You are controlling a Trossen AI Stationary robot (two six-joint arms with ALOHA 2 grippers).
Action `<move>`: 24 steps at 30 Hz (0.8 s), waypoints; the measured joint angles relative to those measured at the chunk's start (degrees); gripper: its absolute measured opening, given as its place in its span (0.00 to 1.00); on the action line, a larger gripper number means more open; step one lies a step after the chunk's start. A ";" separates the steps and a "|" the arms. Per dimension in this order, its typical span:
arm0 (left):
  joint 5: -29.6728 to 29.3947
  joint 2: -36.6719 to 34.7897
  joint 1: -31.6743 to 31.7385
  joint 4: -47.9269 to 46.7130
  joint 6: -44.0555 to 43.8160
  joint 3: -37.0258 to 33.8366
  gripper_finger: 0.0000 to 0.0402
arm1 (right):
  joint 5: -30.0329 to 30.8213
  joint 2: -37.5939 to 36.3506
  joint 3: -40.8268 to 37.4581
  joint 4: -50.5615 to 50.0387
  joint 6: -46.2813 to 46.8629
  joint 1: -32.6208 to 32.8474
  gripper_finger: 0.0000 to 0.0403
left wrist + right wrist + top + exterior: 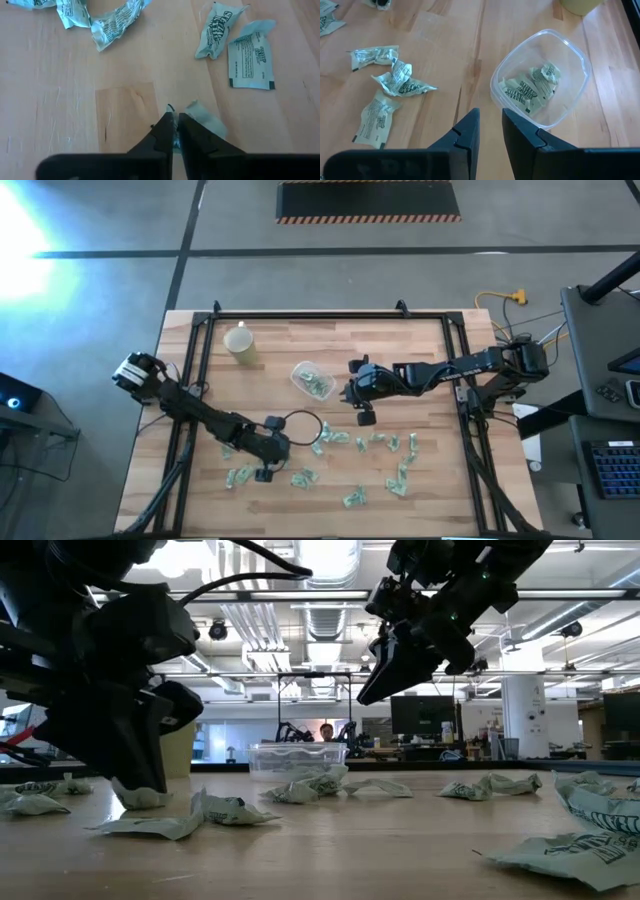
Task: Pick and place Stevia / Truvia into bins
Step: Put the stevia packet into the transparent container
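A sachet [202, 117] pinched only by its edge in the left gripper [175, 131] could slip out before reaching the tub [312, 380], while the right gripper [490, 131] hangs slightly open and empty beside it.

Bright glare at the high view's upper left, low view backlit — arms silhouetted, foreground soft

Bare wood lies open between the small clear plastic tub [312, 379] and the pale yellow opaque cup [240, 343], which stand well apart. Crumpled green-and-white paper sachets [375, 444] litter the near half of the wooden table [420, 345], leaving wide gaps, and the black tube frame [330, 315] fences the table's far edge and sides
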 joint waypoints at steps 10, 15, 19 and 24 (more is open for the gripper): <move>-6.48 -1.61 0.00 -0.11 6.40 0.66 0.00 | 0.00 0.01 0.00 -0.11 0.77 0.00 0.19; -18.97 -3.50 0.54 0.20 12.70 0.59 0.00 | 0.00 0.01 -0.02 -3.24 3.96 0.41 0.17; -28.06 -5.12 1.98 0.46 16.27 0.55 0.00 | 0.04 0.01 -0.15 -4.81 7.28 1.43 0.17; -31.46 -5.34 5.46 0.67 20.99 0.36 0.00 | 0.20 0.01 -0.26 -4.79 10.93 3.42 0.17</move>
